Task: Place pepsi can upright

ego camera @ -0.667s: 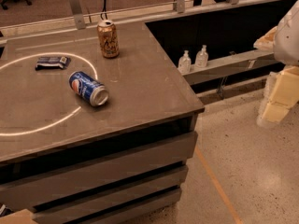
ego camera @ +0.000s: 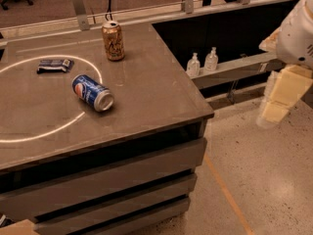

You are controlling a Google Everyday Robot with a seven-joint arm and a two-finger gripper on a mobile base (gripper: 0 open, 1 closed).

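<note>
Pepsi can (ego camera: 93, 92) on its side on tabletop (ego camera: 146, 82), gold can (ego camera: 113, 41) upright behind, dark-blue pkt (ego camera: 55, 65) nearby, gripper (ego camera: 275, 109) off-table over floor, well apart, grip state can't tell

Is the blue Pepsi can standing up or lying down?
Lying down. The pepsi can rests on its side on the table, silver end showing. The pincer hangs far right, over the floor, apart from it.

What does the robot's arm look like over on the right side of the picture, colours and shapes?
The arm has a smooth, rounded white shell with a few small dark marks near its lower edge. Below it, at the right edge of the view, the end effector is built from pale cream, blocky segments. No cables, sleeves or lettering show.
</note>
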